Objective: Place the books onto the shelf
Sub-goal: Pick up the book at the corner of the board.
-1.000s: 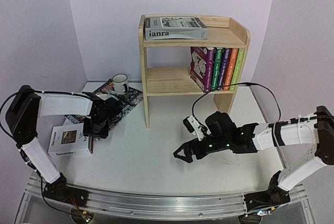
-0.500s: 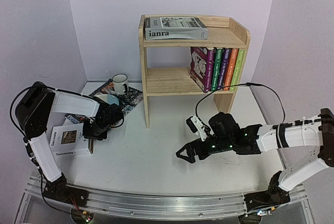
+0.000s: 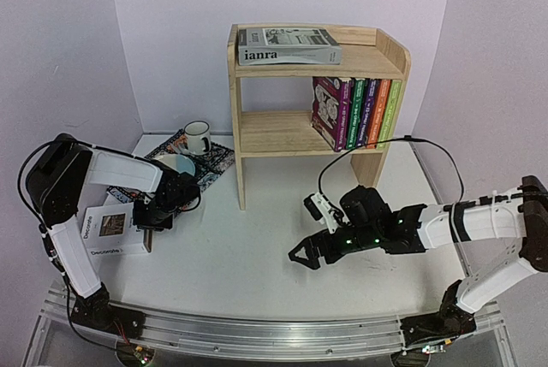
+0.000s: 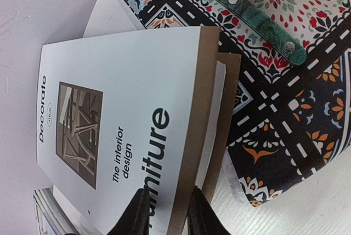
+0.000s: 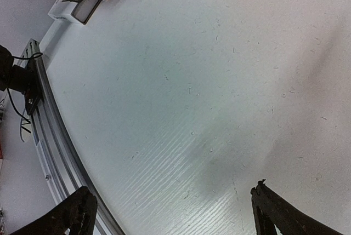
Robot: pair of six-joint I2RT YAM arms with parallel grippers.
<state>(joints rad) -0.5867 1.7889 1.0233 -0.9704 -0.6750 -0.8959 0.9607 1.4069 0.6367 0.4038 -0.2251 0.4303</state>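
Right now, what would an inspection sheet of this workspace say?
Surface: white table, faintly scratched.
Job's things: ianra book flat on top of the shelf; five paperbacks upright on its lower tier; Decorate book lying on the table, left.
Clutter: patterned placemat with a mug on it.
Grippers: left gripper straddles the Decorate book's cover edge, grip unclear; right gripper open above the table.
Cables: black cable loops from the right arm.
Surroundings: lilac walls; metal rail in front.

Top view, upper centre: shelf (image 3: 244, 140), at rear of table (image 3: 257, 256).
- Top: ianra book (image 3: 288, 45), flat.
- Lower tier, right end: five paperbacks (image 3: 358, 112), upright.
- Left of shelf: placemat (image 3: 221, 160), mug (image 3: 197, 137) on it.
- Lower left: Decorate book (image 3: 110, 232), flat, touching placemat.
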